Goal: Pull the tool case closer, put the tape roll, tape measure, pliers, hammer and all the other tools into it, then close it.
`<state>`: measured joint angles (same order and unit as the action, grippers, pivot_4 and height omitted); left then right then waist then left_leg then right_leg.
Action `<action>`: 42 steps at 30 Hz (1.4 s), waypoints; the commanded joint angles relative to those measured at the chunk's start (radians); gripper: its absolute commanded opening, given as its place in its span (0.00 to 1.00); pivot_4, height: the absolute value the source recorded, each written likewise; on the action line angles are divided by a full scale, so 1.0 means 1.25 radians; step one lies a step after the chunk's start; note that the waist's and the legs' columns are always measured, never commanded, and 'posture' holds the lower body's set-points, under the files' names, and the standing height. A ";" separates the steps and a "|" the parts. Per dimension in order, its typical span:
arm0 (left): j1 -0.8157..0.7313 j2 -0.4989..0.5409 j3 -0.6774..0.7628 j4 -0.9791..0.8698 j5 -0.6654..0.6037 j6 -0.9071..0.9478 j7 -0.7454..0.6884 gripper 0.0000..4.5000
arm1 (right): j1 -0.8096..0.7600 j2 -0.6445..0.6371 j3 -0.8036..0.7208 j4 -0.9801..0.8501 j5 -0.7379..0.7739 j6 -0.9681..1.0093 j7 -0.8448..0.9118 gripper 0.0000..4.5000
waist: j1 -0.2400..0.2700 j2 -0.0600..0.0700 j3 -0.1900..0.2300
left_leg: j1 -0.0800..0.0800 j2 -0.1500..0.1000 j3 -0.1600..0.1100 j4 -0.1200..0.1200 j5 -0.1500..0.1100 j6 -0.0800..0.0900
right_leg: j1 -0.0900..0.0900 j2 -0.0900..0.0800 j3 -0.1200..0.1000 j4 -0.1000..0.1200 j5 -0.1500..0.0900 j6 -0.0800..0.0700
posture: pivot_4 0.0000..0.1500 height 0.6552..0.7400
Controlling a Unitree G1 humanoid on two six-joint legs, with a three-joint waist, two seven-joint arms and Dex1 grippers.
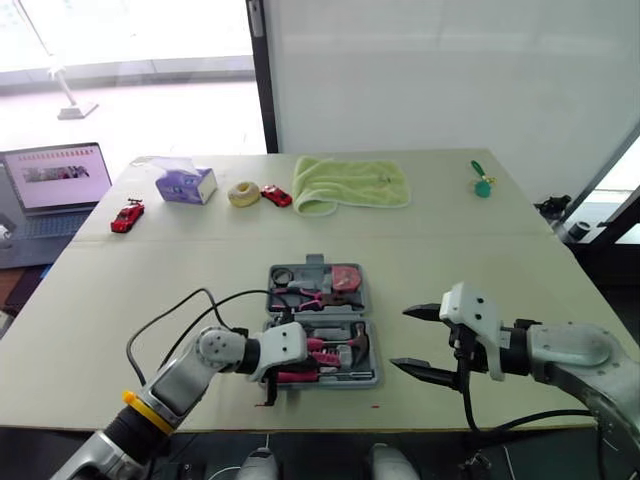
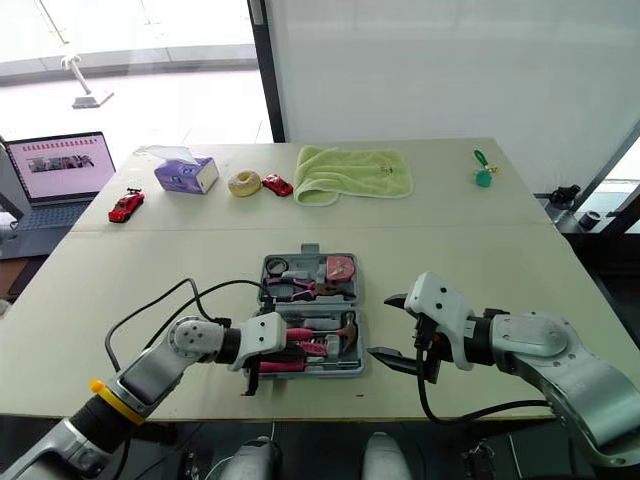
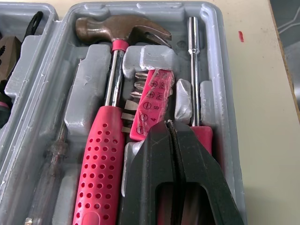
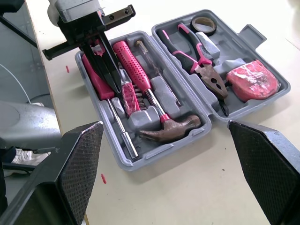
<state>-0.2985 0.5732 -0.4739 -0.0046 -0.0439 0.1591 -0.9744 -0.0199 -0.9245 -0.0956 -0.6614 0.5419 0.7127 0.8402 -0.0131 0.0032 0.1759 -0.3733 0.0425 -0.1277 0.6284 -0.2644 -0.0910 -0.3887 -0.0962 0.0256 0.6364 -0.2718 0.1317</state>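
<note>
Head view: the right gripper (image 1: 400, 338), fingers spread wide, hovers just right of the open tool case (image 1: 367, 290). Left wrist view: the left gripper (image 3: 171, 126), fingers pinched together, dips inside the case beside the hammer (image 3: 112, 84). Right wrist view: pliers (image 4: 197, 61), tape measure (image 4: 251, 79) and tape roll (image 4: 204, 22) lie in the case's other half.

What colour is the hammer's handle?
Pink, with rows of little dots. The handle shows best in the left wrist view.
</note>
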 commanded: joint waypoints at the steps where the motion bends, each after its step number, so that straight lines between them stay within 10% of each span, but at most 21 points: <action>1: 0.012 -0.010 0.059 -0.004 -0.053 0.048 -0.006 0.01 | -0.028 0.009 0.013 0.012 -0.016 -0.010 -0.013 1.00 | 0.000 0.000 0.000 | 0.000 0.000 0.000 0.000 0.000 0.000 | 0.000 0.000 0.000 0.000 0.000 0.000 | 1.00 1.00; 10: -0.035 0.057 0.278 0.024 -0.179 0.209 0.013 0.01 | -0.233 0.128 0.206 0.234 -0.191 0.087 -0.178 1.00 | -0.007 -0.002 0.002 | -0.001 0.001 0.000 -0.001 0.000 0.000 | -0.003 0.001 0.000 0.001 0.000 0.001 | 1.00 1.00; 20: -0.110 0.002 0.236 0.269 -0.056 0.105 0.060 0.00 | -0.410 0.192 0.434 0.495 -0.355 0.047 -0.098 0.02 | -0.002 -0.002 0.003 | -0.006 0.000 0.000 -0.001 0.000 -0.001 | -0.007 0.001 0.000 -0.001 0.001 0.001 | 1.00 1.00; 42: -0.039 -0.076 0.153 0.169 0.053 0.140 0.052 0.00 | -0.453 0.313 0.511 0.461 -0.456 0.046 0.024 0.02 | -0.006 0.001 0.001 | -0.001 0.000 0.000 -0.002 0.001 -0.001 | -0.003 0.001 0.000 0.000 0.001 0.002 | 1.00 1.00</action>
<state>-0.3961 0.5080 -0.2142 0.2570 0.0360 0.3019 -0.8670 -0.5878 -0.5765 0.5153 0.0247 -0.0589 0.7748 0.8349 -0.0202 0.0044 0.1768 -0.3742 0.0430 -0.1278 0.6258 -0.2635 -0.0926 -0.3919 -0.0954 0.0256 0.6368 -0.2707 0.1336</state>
